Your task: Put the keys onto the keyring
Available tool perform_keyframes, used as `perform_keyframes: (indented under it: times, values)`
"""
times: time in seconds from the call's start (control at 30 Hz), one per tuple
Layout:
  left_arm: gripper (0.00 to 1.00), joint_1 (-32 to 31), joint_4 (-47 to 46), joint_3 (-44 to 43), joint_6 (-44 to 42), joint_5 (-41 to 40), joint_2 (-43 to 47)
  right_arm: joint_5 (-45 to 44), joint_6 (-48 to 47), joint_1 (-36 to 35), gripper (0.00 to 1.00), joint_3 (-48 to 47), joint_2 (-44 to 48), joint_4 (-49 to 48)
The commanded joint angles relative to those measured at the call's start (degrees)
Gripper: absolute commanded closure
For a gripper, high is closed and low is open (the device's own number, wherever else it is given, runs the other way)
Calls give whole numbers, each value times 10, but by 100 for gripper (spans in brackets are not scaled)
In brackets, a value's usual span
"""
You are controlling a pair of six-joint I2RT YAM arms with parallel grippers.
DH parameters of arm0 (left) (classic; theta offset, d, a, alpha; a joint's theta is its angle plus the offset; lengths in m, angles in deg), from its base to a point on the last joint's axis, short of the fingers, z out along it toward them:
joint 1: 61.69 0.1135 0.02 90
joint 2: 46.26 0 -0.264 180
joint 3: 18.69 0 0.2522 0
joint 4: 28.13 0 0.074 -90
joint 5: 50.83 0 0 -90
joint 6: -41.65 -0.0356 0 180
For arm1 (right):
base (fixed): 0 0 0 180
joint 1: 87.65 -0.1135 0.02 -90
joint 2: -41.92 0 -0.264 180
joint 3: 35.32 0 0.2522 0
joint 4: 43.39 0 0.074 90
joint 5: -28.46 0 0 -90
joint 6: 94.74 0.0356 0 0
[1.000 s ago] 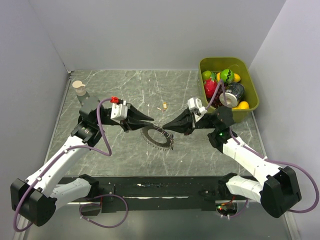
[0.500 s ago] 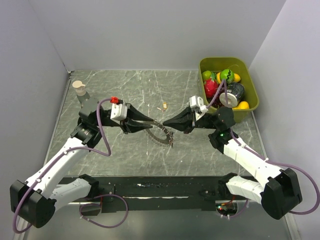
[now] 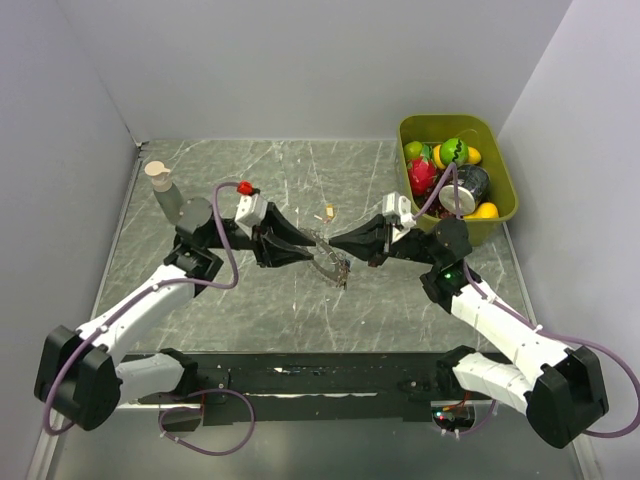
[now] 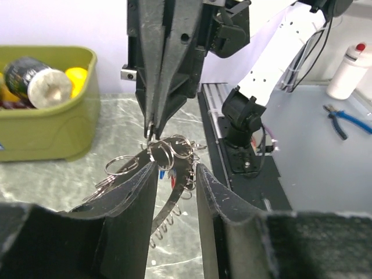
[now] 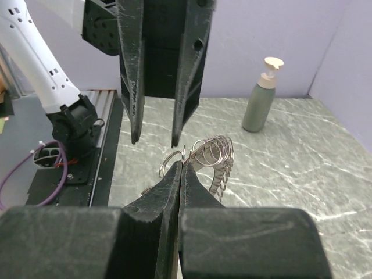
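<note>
The keyring (image 3: 333,266) hangs tilted above the table between both arms, a thin metal band fringed with small split rings. My right gripper (image 3: 334,243) is shut on its upper edge; in the right wrist view its jaws (image 5: 182,165) pinch the keyring (image 5: 216,152) at the tip. My left gripper (image 3: 306,243) faces it, open. In the left wrist view the keyring (image 4: 168,200) passes through the gap of the left gripper (image 4: 177,167) without being squeezed. A tiny tan key (image 3: 328,211) lies loose on the table behind the ring.
A green bin (image 3: 506,205) with toy fruit and a can stands at the back right. A grey pump bottle (image 3: 158,178) stands at the back left. The arms' black base rail (image 3: 320,378) runs along the near edge.
The keyring is still up off the table, held by the right gripper. The left arm has shifted slightly, and its jaws have widened.
</note>
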Motion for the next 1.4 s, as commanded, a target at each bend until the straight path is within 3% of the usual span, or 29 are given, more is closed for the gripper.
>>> perform_keyframes:
  times: [0.0, 0.2, 0.47, 0.6, 0.7, 0.83, 0.93, 1.0, 1.13, 1.17, 1.2, 1.27, 1.37]
  values:
    - [61, -9, -60, -22, 55, 14, -30, -24, -23, 1, 100, -3, 25, -13]
    - [62, -17, -29, -44, 40, 8, -54, -30, -36, 0, 100, -2, 36, 2]
    - [66, -24, -73, -55, 75, 1, -79, -41, -55, -9, 100, -2, 38, 26]
    - [79, -34, -19, -76, 34, -5, -92, -50, -73, -16, 100, -2, 40, 41]
    - [98, -36, 14, -88, 8, -7, -96, -54, -77, -20, 100, 0, 42, 53]
    - [99, -35, 144, -127, -86, -16, -96, -73, -78, -19, 100, 10, 46, 78]
    - [99, -36, 288, -162, -228, -24, -105, -76, -69, -19, 100, 29, 45, 96]
    - [99, -36, 396, -179, -279, -31, -113, -78, -61, -20, 100, 39, 46, 100]
    - [99, -36, 546, -227, -408, -59, -127, -74, -48, -18, 87, 53, 59, 127]
    - [99, -36, 571, -235, -429, -66, -132, -80, -55, -18, 75, 50, 63, 140]
    - [99, -37, 620, -244, -448, -75, -135, -84, -55, -18, 70, 46, 67, 152]
    - [99, -38, 640, -258, -469, -112, -134, -95, -86, -19, 57, 34, 78, 184]
    - [99, -44, 650, -269, -476, -147, -126, -114, -121, -17, 47, 10, 86, 232]
